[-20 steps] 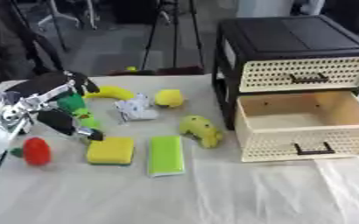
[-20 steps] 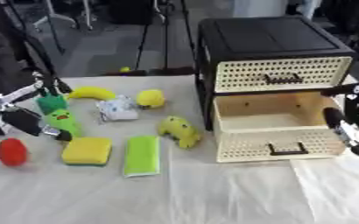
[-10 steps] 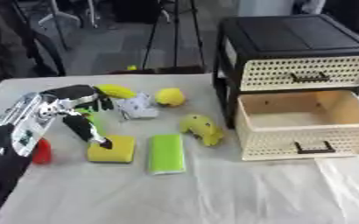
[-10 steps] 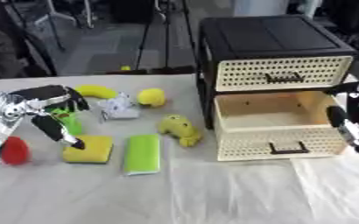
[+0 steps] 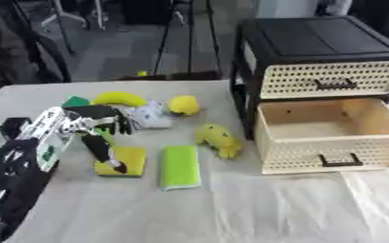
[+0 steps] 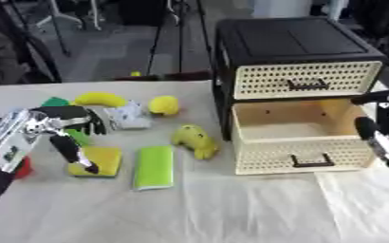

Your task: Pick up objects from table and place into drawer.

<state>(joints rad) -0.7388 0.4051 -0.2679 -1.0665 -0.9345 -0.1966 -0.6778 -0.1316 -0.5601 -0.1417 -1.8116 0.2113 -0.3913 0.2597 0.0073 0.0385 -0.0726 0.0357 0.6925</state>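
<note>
My left hand (image 5: 88, 124) reaches in from the lower left, open, with one dark finger (image 5: 103, 151) stretched down onto the near middle part of a yellow sponge (image 5: 132, 159). A green piece (image 6: 78, 137) shows under the hand. Beside the sponge lies a light green block (image 5: 180, 166), then a yellow-green toy (image 5: 218, 140). Behind are a banana (image 5: 119, 98), a white object (image 5: 153, 116) and a yellow lemon-like fruit (image 5: 184, 104). The lower cream drawer (image 5: 374, 148) stands pulled out. My right hand (image 6: 381, 135) rests open at its right side, holding nothing.
The black drawer unit (image 5: 314, 42) with a shut upper drawer (image 5: 330, 78) fills the back right. A red object (image 6: 22, 167) peeks out beside my left forearm. A small green shape (image 5: 75, 101) lies left of the banana. Bare cloth (image 5: 231, 209) covers the near table.
My left hand has lowered over the yellow sponge, with a finger now down on it. The right hand has stayed by the drawer.
</note>
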